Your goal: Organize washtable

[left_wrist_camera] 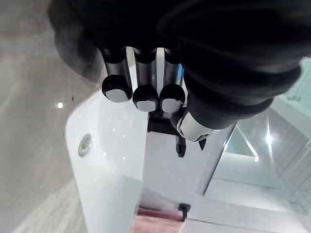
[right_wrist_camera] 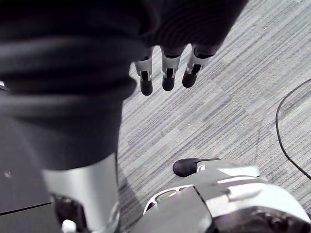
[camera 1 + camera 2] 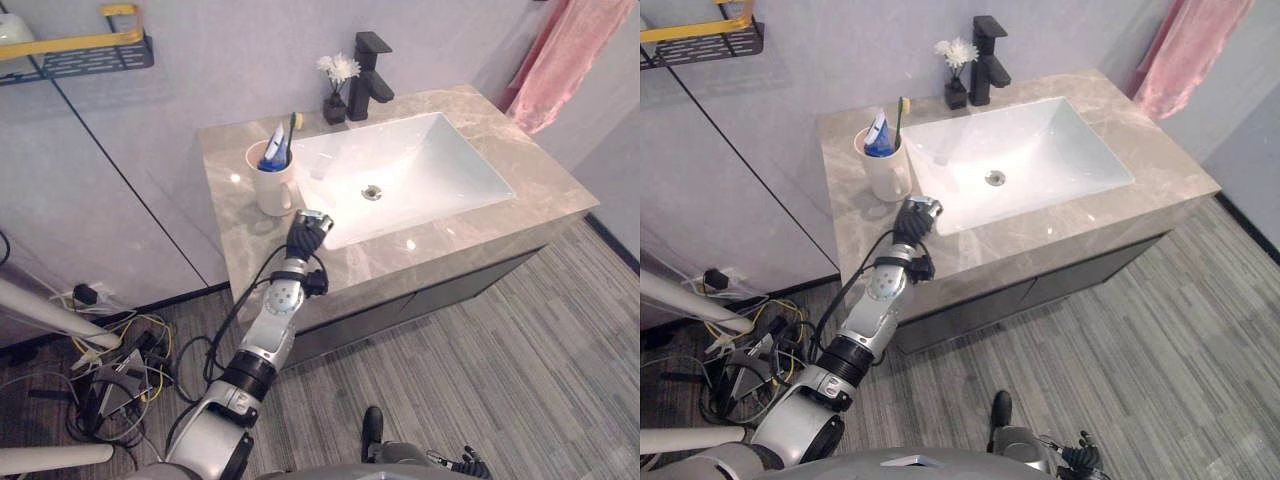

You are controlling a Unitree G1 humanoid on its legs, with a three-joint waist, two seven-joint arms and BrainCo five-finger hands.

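Left hand [image 3: 308, 232] at the surface's [image 3: 520, 165] front edge, just short of the cup [image 3: 272, 185]

The cup, holding a toothbrush [image 3: 292, 132] and a tube [image 3: 274, 148], stands upright toward the surface's left edge, beside the basin [image 3: 420, 165]. The left fingers [image 1: 146, 94] are curled close together and pinch nothing. The right hand [image 2: 167, 73] hangs over the floor with its fingers straight and a little apart. This looks like an approach to the cup. The next move calls for keeping the fingers closed and nudging the cup to the left without tipping it.
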